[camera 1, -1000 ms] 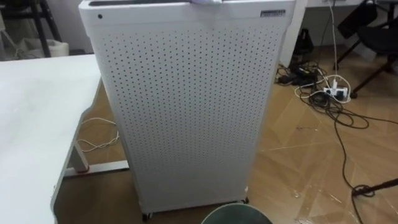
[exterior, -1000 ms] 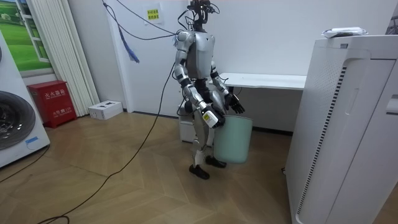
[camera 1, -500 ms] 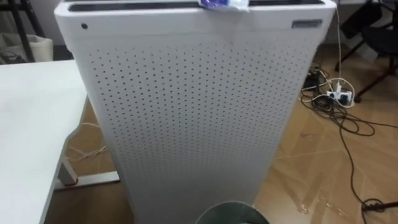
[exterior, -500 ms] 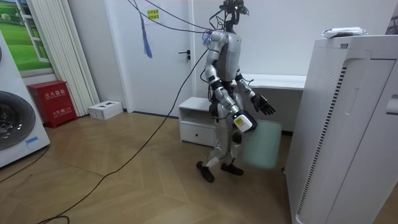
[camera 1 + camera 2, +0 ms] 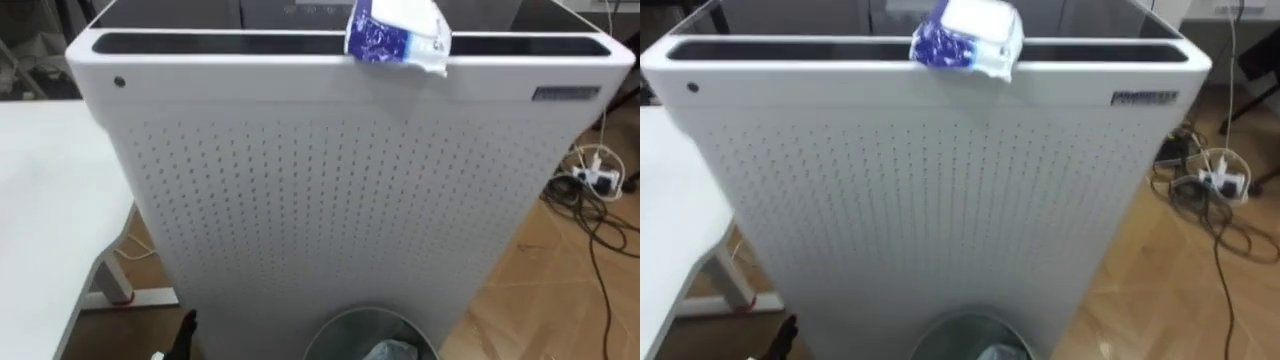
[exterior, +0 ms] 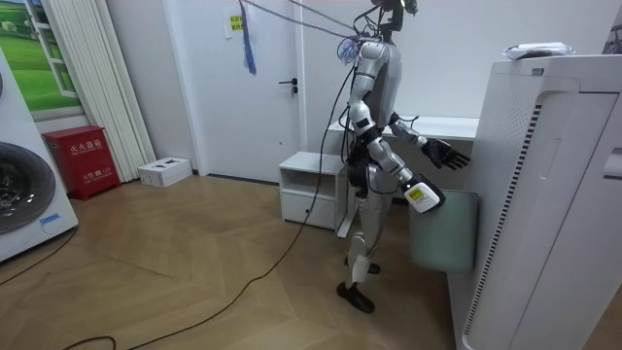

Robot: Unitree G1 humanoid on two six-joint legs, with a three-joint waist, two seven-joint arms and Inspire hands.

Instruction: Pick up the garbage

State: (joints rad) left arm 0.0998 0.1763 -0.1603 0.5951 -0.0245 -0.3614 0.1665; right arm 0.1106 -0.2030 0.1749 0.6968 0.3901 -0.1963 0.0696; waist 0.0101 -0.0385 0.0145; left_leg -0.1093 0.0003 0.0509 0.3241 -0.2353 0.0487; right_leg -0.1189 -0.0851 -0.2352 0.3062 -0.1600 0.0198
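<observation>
Left hand (image 6: 448, 154) held up near the purifier's (image 5: 340, 200) front, fingers spread wide, empty. Right hand (image 6: 420, 197) is low at the bin (image 6: 442, 238), just before the purifier's foot; it grips the bin. The wrapper (image 5: 397, 32) lies on the purifier's top front edge. A table (image 5: 40, 220) stands left of the purifier.
</observation>
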